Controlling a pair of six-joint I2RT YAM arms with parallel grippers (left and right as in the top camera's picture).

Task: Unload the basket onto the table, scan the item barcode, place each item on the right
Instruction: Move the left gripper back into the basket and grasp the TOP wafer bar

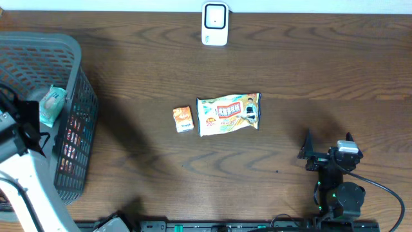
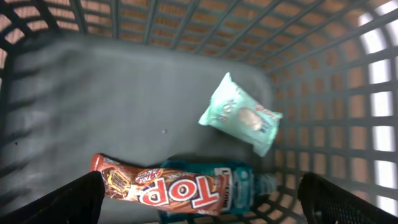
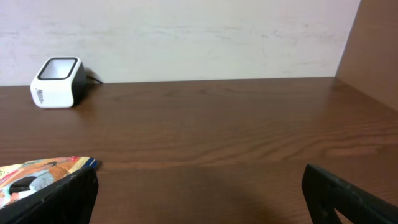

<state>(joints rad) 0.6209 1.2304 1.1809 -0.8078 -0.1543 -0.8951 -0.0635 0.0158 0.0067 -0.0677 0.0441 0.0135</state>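
Pincer (image 2: 199, 199) over mint packet (image 2: 241, 116) (crinkled)

The dark wood table (image 1: 290, 77) carries a basket (image 1: 77, 71), scanner (image 1: 214, 24), small box (image 1: 183, 119) — and snack bag (image 1: 228, 113).

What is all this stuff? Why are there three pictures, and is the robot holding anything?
It is a robot with two arms at a brown table. One picture looks down from above. The other two come from small cameras on the arms' wrists.

From above you see a white barcode scanner, a small orange box and a colourful snack bag beside it. On the left stands a grey basket.

The left gripper is looking down into the basket, at a mint green packet, a red-brown bar wrapper and a teal item under it. The right gripper waits over the table.

Both have their jaws wide open, so nothing is held.
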